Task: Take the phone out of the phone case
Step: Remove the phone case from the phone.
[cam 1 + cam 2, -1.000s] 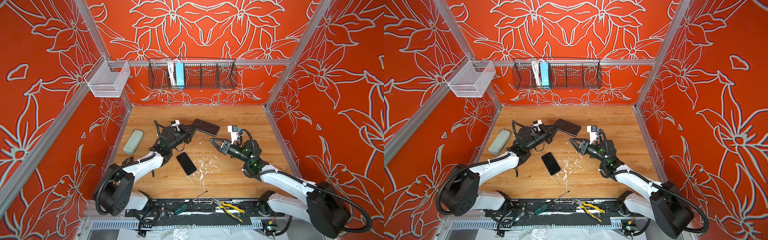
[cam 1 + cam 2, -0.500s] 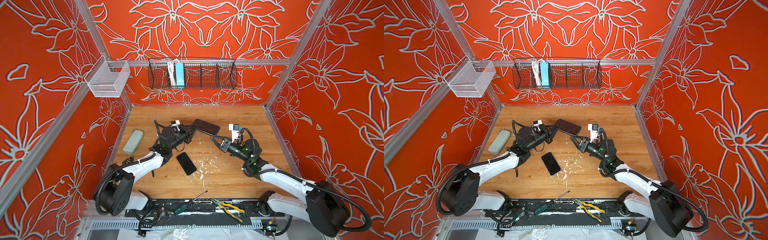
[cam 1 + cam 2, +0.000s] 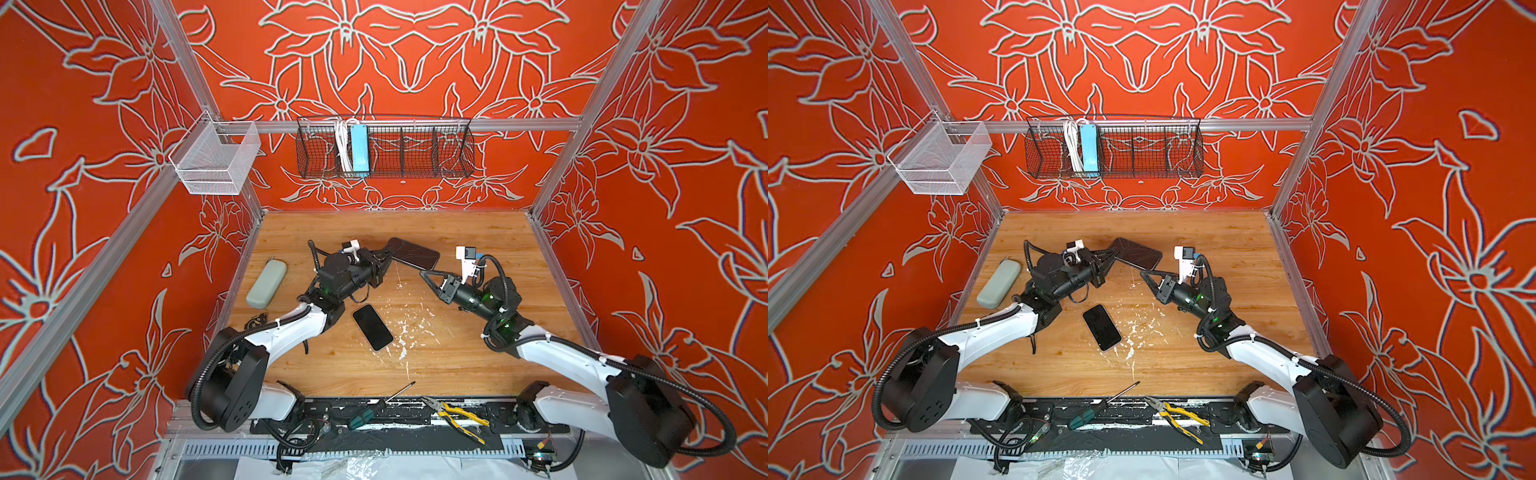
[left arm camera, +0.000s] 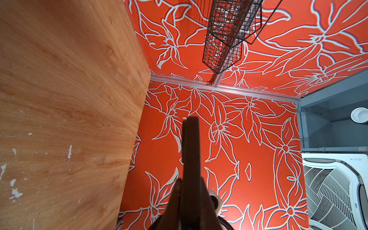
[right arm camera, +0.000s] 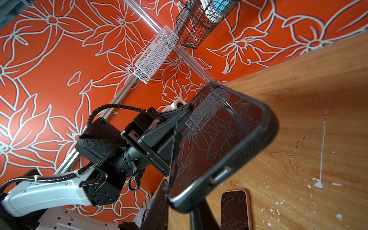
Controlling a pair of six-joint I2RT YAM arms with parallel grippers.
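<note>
L gripper (image 3: 385,257) jaws clamped on phone case (image 3: 413,253) above table (image 3: 457,365); R gripper (image 3: 423,273) jaws astride its corner. Can't tell if clamped.

phones (image 3: 413,252) (image 3: 372,327) 2 | wire baskets (image 3: 216,166) (image 3: 415,153) 2 | grey pouch (image 3: 266,283) 1 | screwdriver (image 3: 384,402) 1 | pliers (image 3: 455,415) 1

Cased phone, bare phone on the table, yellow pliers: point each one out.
cased phone (image 3: 413,252): in a top view, middle of its screen.
bare phone (image 3: 372,327): in a top view, middle of its screen.
yellow pliers (image 3: 449,411): in a top view, handles near the joint.

Left pincer (image 3: 385,258) clenched, right pincer (image 3: 424,274) opposite
</note>
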